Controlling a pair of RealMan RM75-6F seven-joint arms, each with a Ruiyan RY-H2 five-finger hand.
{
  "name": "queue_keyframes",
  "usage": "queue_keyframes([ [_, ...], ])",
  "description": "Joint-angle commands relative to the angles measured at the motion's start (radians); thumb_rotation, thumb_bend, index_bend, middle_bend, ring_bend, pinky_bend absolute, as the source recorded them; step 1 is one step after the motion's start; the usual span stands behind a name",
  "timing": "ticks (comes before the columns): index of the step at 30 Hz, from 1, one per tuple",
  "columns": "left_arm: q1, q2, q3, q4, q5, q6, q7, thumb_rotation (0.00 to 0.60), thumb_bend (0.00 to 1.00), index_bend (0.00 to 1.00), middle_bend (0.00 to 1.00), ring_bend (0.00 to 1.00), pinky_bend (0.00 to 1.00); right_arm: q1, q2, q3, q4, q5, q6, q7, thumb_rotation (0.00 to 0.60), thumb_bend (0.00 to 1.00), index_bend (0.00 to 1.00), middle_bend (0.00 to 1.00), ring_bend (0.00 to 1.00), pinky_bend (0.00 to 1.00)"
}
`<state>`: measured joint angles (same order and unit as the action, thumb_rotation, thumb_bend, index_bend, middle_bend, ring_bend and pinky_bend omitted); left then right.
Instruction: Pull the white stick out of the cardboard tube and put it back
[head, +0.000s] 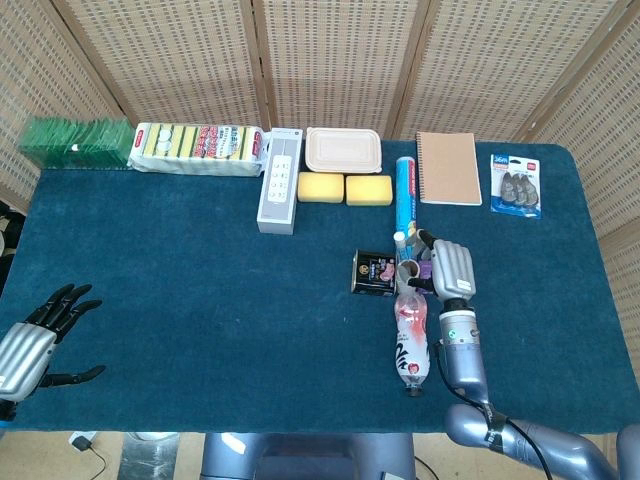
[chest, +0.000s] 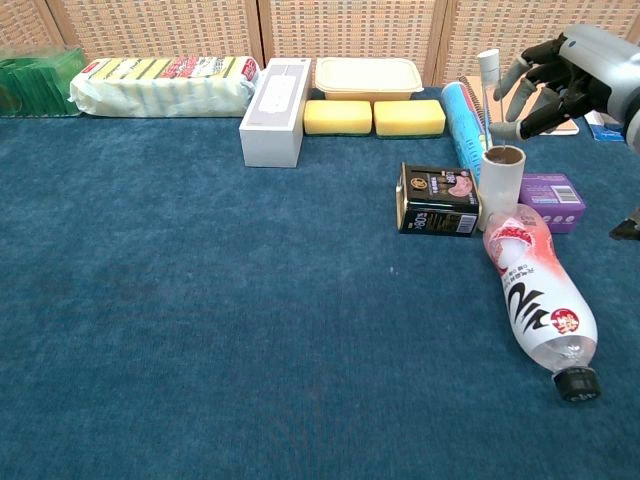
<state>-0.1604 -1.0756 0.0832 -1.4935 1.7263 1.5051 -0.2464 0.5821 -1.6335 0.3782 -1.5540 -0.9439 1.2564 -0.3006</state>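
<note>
Stick up, still in the tube.
The right hand (chest: 565, 75) fingers (chest: 512, 129) pinch the white stick (chest: 488, 78) above the cardboard tube (chest: 499, 184).

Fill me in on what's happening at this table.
The right hand holds the white stick upright, its lower end still in the cardboard tube. The tube stands between a black tin and a purple box, with a plastic bottle lying in front of it. The left hand waits open at the table's near left edge.
</note>
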Motion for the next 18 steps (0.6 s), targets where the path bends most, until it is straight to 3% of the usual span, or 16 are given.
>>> queue_keyframes([
  [1,0.000,0.000,0.000,0.000,-0.001,0.000,0.001,0.466,0.11,0.16,0.08,0.03,0.24,0.000,-0.001,-0.003,-0.001,-0.001,0.001,0.001,0.553,0.30,0.41,0.51,0.53,0.48],
  [18,0.001,0.004,0.000,0.004,0.000,0.004,-0.014,0.461,0.11,0.16,0.08,0.03,0.24,0.014,-0.046,-0.014,0.017,0.001,0.010,-0.019,0.553,0.30,0.41,0.51,0.54,0.49],
])
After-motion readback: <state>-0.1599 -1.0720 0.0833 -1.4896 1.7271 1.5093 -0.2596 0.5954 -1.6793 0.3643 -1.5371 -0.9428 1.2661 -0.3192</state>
